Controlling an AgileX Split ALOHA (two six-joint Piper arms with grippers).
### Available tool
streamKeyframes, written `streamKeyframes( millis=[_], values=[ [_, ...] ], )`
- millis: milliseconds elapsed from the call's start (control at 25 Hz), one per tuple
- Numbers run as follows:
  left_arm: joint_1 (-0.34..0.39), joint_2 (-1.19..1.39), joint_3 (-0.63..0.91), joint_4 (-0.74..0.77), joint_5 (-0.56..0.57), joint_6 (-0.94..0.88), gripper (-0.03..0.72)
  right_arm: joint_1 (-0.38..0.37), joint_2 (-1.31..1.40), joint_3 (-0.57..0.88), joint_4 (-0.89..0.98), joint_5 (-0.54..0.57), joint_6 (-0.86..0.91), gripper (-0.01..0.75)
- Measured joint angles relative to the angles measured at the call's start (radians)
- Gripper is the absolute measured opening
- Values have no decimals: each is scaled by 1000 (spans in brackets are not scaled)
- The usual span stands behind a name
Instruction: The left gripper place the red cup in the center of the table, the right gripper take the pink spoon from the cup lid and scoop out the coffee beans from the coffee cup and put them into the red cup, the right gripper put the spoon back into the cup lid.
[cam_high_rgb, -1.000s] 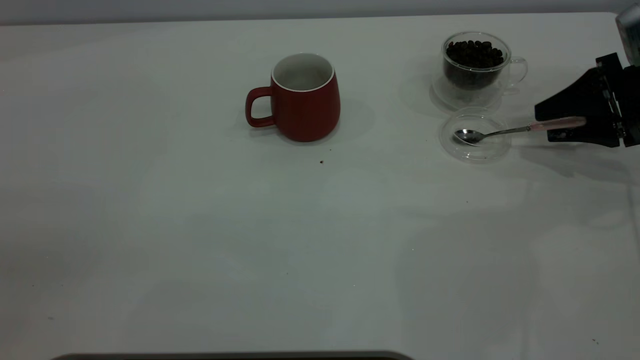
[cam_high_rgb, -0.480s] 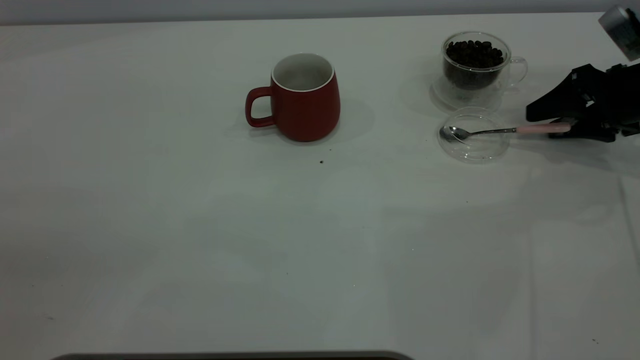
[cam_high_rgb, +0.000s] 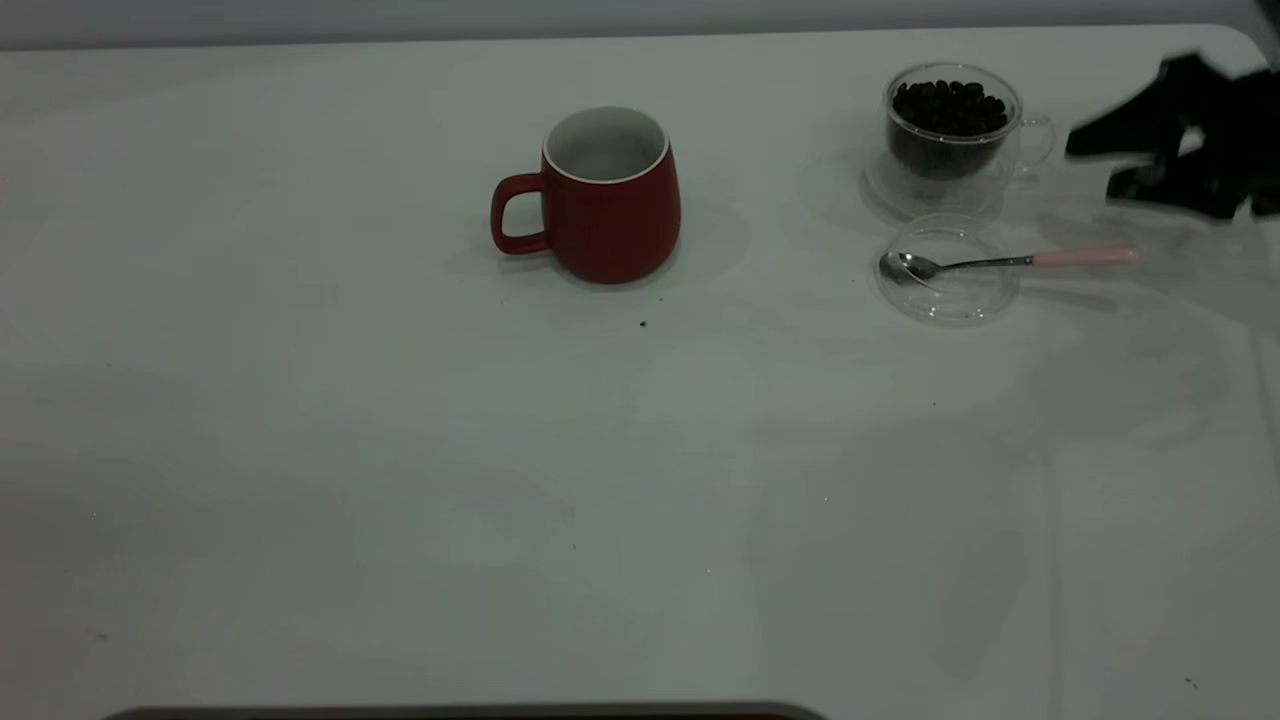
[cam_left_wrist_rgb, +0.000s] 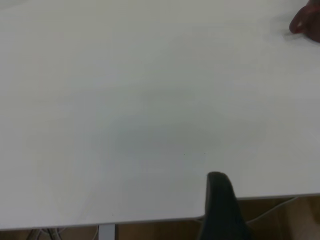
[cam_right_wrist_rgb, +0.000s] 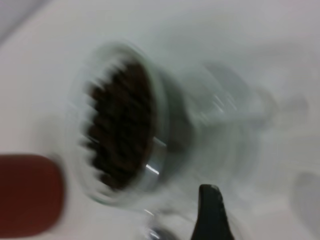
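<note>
From outside the rig, near the middle of the white table (cam_high_rgb: 400, 450): the red cup (cam_high_rgb: 610, 200), upright, handle to the view's left, white inside bare as far as can be seen. Off to the right, the coffee cup (cam_high_rgb: 950, 130), full of coffee beans (cam_high_rgb: 948, 105). Just in front of it, the cup lid (cam_high_rgb: 945, 275) flat on the table, with the pink spoon (cam_high_rgb: 1010, 262) lying across it, bowl inside the lid, pink handle out over the rim to the right. Up at the far right edge, the right gripper (cam_high_rgb: 1095, 165), raised clear of the spoon, fingers spread, gripping nothing. No left arm anywhere here.

On the left wrist: bare table, one dark finger (cam_left_wrist_rgb: 222, 205) of the left gripper at the table's edge, a sliver of red cup (cam_left_wrist_rgb: 307, 22) in the corner; spread or pressed together, cannot tell.

On the right wrist: badly smeared, coffee cup (cam_right_wrist_rgb: 165, 125) and beans (cam_right_wrist_rgb: 122, 125) close ahead, red cup (cam_right_wrist_rgb: 27, 195) beyond, one dark fingertip (cam_right_wrist_rgb: 210, 210) in front.
</note>
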Motion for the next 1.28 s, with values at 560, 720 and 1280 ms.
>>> streamKeyframes(
  millis=[560,720,1280],
  values=[
    [0,0,0,0,0,0,538,314,-711,7,-1071,415,721,583],
    [0,0,0,0,0,1,538,408,-969,62,-1330,419,1164,576],
    [0,0,0,0,0,1,538,262,-1771,740,-1539,372,1382,559]
  ],
)
